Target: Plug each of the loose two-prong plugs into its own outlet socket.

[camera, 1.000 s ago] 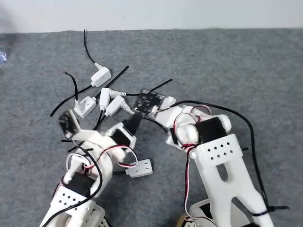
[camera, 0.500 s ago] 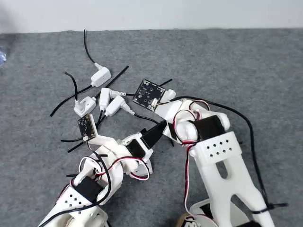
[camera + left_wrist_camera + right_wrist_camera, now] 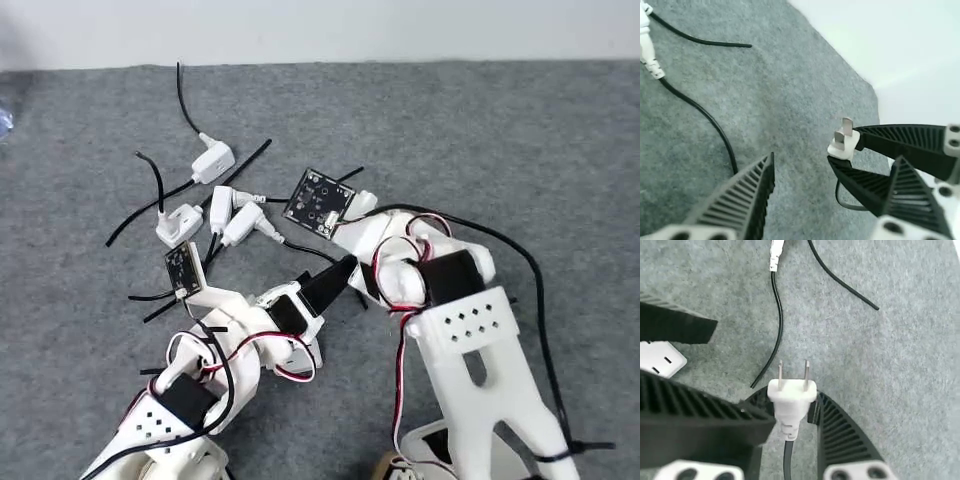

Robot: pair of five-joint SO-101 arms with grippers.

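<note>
My right gripper (image 3: 790, 401) is shut on a white two-prong plug (image 3: 790, 392), prongs pointing away from it, black cord trailing back between the fingers. In the left wrist view this plug (image 3: 842, 142) hangs above the carpet in the right gripper (image 3: 843, 147). My left gripper (image 3: 834, 159) is open with nothing between its fingers and faces the plug from close by. A white outlet socket (image 3: 660, 360) with two slots lies on the carpet beside the left arm's black finger (image 3: 675, 325). In the high view that finger (image 3: 325, 285) points at the right arm's wrist (image 3: 400, 270).
Several loose white plugs and sockets with black cords lie in a cluster at the back left: one (image 3: 213, 160) farthest back, one (image 3: 180, 225) and a pair (image 3: 232, 217) nearer. A black cord (image 3: 705, 117) runs across the grey carpet. The carpet's right side (image 3: 520, 150) is open.
The left arm swung right toward the right gripper and now covers the socket that lay in the open. Over the last half second only the right arm shifted slightly.
</note>
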